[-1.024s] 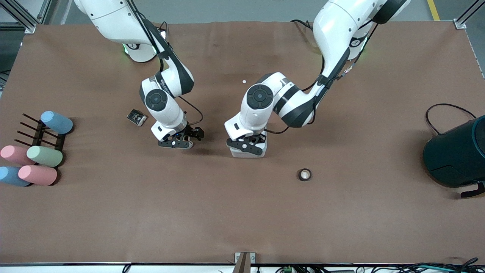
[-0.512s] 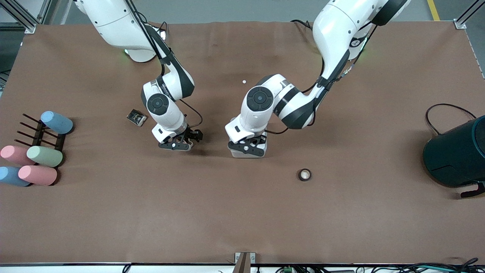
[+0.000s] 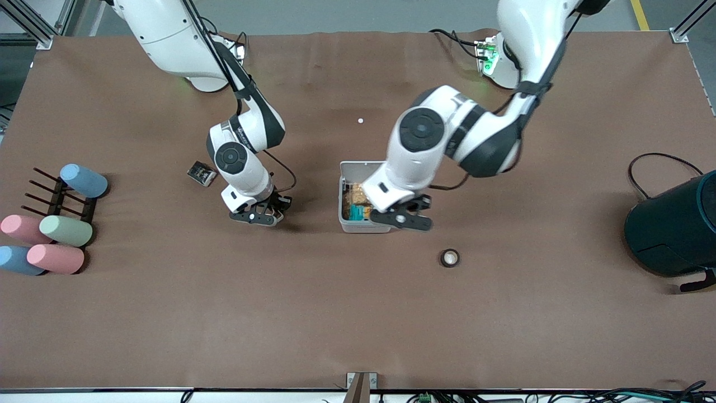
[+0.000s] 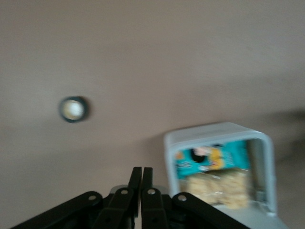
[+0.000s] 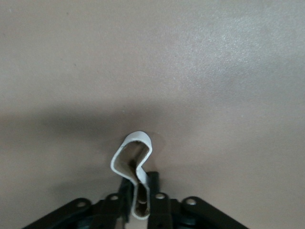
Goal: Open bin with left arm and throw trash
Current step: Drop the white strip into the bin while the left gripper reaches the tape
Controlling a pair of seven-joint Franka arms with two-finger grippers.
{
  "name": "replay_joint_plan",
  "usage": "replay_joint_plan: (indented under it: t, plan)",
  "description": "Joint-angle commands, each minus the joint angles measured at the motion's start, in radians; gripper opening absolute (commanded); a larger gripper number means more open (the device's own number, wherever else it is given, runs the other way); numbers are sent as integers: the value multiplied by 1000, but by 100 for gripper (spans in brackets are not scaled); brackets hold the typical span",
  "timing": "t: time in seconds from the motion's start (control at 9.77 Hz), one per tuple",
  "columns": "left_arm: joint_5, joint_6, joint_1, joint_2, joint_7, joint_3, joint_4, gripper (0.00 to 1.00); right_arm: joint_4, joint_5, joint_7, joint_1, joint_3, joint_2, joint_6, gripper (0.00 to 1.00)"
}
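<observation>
The right gripper [image 3: 258,217] pinches the band [image 5: 133,162] just above the table, the packet [image 3: 201,173] lying near it. The bin [image 3: 358,226], open, sits partly under the left gripper [image 3: 404,220], whose fingers are closed empty; the tape [image 3: 450,258] lies near. The limp band may snag or slip on release.

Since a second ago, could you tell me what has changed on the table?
The left gripper rose off the bin, whose lid is now open. The right gripper, shut on the rubber-band loop, edged toward its own end. The packet and tape roll stayed put.
</observation>
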Motion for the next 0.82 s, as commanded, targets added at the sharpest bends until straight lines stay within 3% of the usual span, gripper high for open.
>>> replay_joint_plan:
  t: [0.0, 0.2, 0.31, 0.41, 0.72]
  plan:
    - [8, -11, 129, 2, 241, -7, -24, 48, 47, -9, 139, 4, 11, -29, -55, 0]
    - [8, 0, 191, 53, 397, -7, -29, 100, 208, -6, 240, 2, 14, -61, -321, 0]
    - [10, 27, 191, 83, 401, -6, -36, 100, 310, 5, 314, 5, 21, -64, -453, 1]
    - [10, 111, 182, 93, 393, -6, -85, 100, 372, 8, 413, 39, 23, -60, -493, 2]
    - [63, 444, 200, 127, 379, -4, -309, 100, 506, 8, 682, 163, 21, -22, -467, 2]
